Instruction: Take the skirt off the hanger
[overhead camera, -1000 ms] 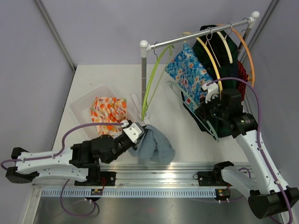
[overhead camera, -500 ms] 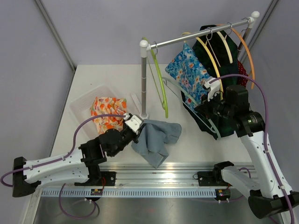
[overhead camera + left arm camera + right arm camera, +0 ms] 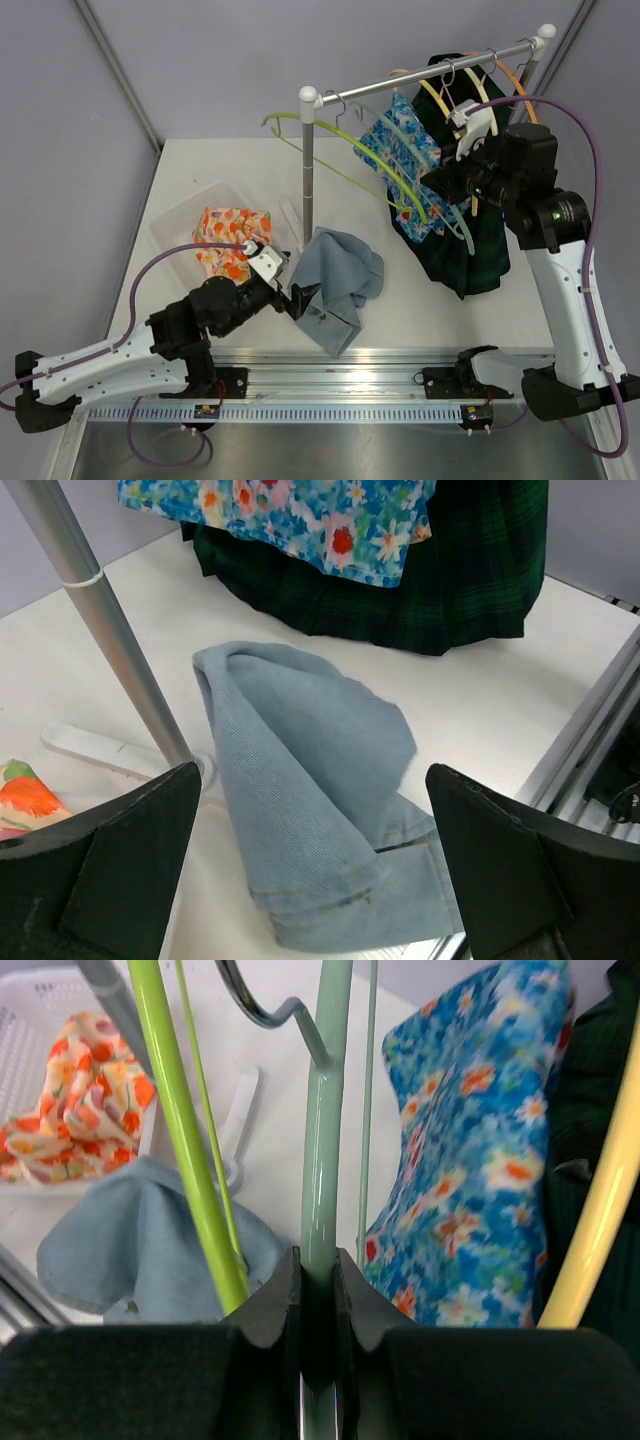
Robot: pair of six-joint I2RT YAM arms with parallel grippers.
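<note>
Denim-blue, the skirt [image 3: 338,285] lies crumpled in loose folds on the white table [image 3: 230,170], off every hanger, just beside the foot of the upright rack post [image 3: 308,180]. The left gripper [image 3: 298,300] hovers well above the table, over the skirt's near-left edge, with its jaws spread wide; in the left wrist view the two dark fingers [image 3: 130,870] stand far apart on either side of the cloth and close on nothing. The right gripper [image 3: 316,1265] is raised near the rail [image 3: 430,72], its jaws pressed together around the stem of a pale green hanger [image 3: 325,1110], whose hook shows just above the grip. A lime green hanger [image 3: 185,1130] slants past close on the left of it, outside the jaws. On the rail hang a blue floral garment [image 3: 385,135] and, behind it, a dark green plaid garment [image 3: 480,250]. To the left of the post stands a clear plastic bin [image 3: 175,225] holding an orange floral cloth [image 3: 232,235], close beside the skirt.
</note>
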